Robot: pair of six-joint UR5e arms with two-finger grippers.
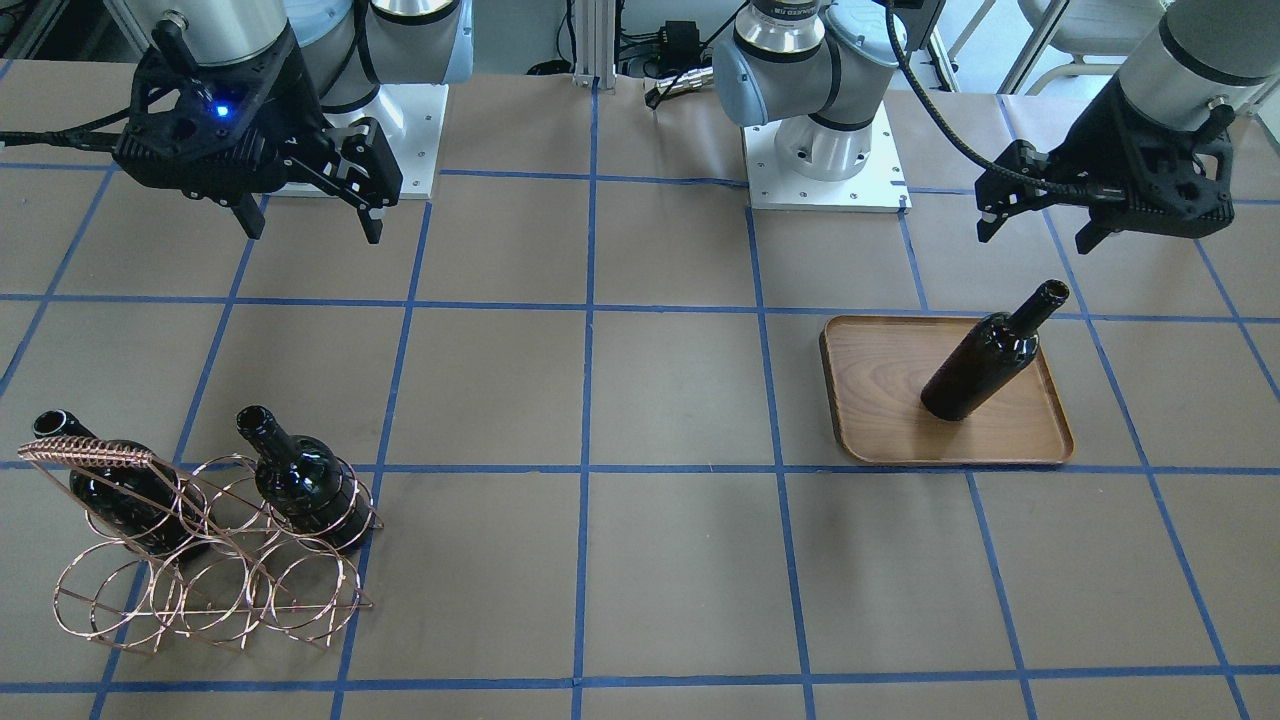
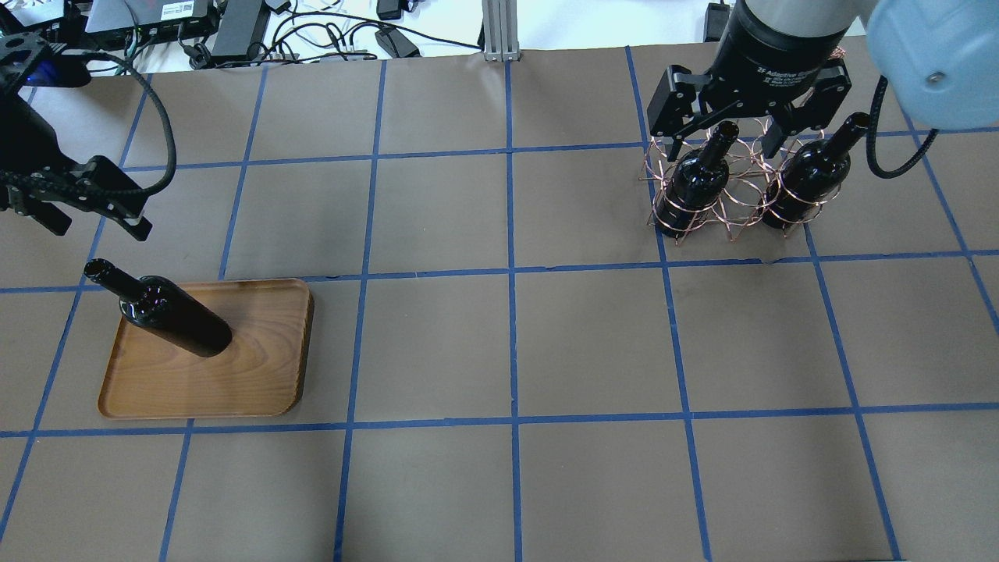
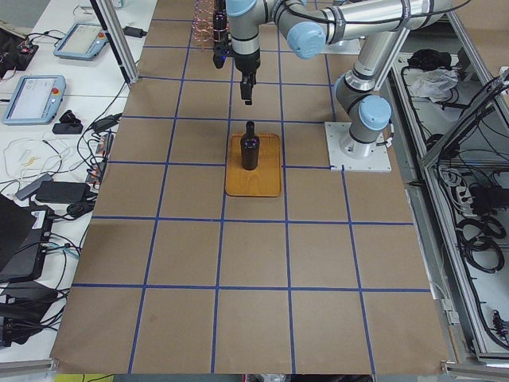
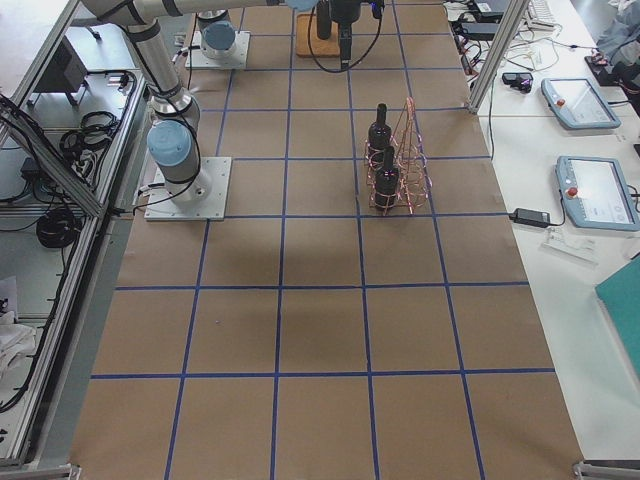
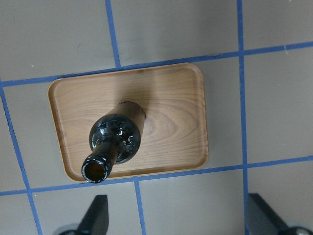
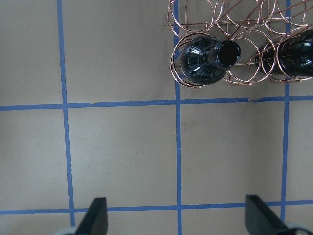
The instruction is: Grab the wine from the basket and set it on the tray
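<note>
One dark wine bottle [image 2: 168,312] stands upright on the brown wooden tray [image 2: 250,382], also seen in the left wrist view [image 5: 115,139]. My left gripper [image 2: 94,225] is open and empty, raised above the table just beside the tray [image 5: 166,88]. The copper wire basket [image 2: 737,199] holds two more upright bottles [image 2: 695,183] [image 2: 812,176]. My right gripper [image 1: 305,225] is open and empty, high above the table on the robot's side of the basket [image 1: 210,580]. In the right wrist view, two bottles [image 6: 208,58] and the basket [image 6: 220,19] sit at the top edge.
The table is covered in brown paper with a blue tape grid. The two arm bases [image 1: 825,160] stand at the robot's edge. Cables and devices lie beyond the far edge [image 2: 234,23].
</note>
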